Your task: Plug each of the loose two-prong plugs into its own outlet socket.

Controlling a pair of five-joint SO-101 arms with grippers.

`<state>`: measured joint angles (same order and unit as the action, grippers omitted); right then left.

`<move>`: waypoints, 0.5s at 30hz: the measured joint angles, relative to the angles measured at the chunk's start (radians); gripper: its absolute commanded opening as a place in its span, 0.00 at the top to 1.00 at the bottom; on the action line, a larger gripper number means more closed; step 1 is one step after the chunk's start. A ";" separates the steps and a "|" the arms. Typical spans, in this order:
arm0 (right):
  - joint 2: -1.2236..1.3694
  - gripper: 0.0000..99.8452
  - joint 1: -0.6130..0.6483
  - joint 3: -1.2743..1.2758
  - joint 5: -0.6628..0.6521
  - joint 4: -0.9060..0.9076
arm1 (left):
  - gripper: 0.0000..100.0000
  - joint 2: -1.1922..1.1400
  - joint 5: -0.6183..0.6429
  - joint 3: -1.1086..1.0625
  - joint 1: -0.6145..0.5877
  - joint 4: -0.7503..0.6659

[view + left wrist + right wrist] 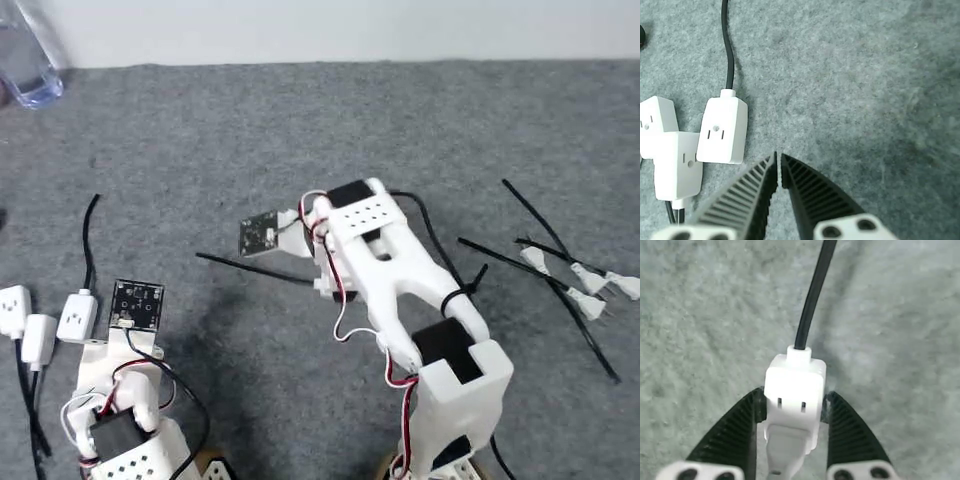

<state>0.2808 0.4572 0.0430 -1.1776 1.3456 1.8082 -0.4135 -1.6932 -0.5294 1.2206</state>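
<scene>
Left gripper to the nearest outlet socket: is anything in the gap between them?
Nothing. The left wrist view shows a narrow strip of bare grey mat between the shut left gripper and the nearest outlet socket; they do not touch.

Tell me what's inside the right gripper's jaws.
The right gripper clamps a white block with two small slots, its black cord running away over the grey mat. The block's underside and gripped sides are covered.
</scene>
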 measured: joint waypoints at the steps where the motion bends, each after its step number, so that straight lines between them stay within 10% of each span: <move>1: 0.000 0.99 0.000 -0.031 0.000 0.021 | 0.98 0.000 0.000 0.000 0.000 0.000; 15: 0.000 0.99 -0.158 -0.238 0.295 -0.048 | 0.98 0.000 0.000 0.000 0.000 0.000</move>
<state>0.2808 0.2992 -0.1949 -0.8830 1.2981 1.8082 -0.4135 -1.6932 -0.5294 1.2206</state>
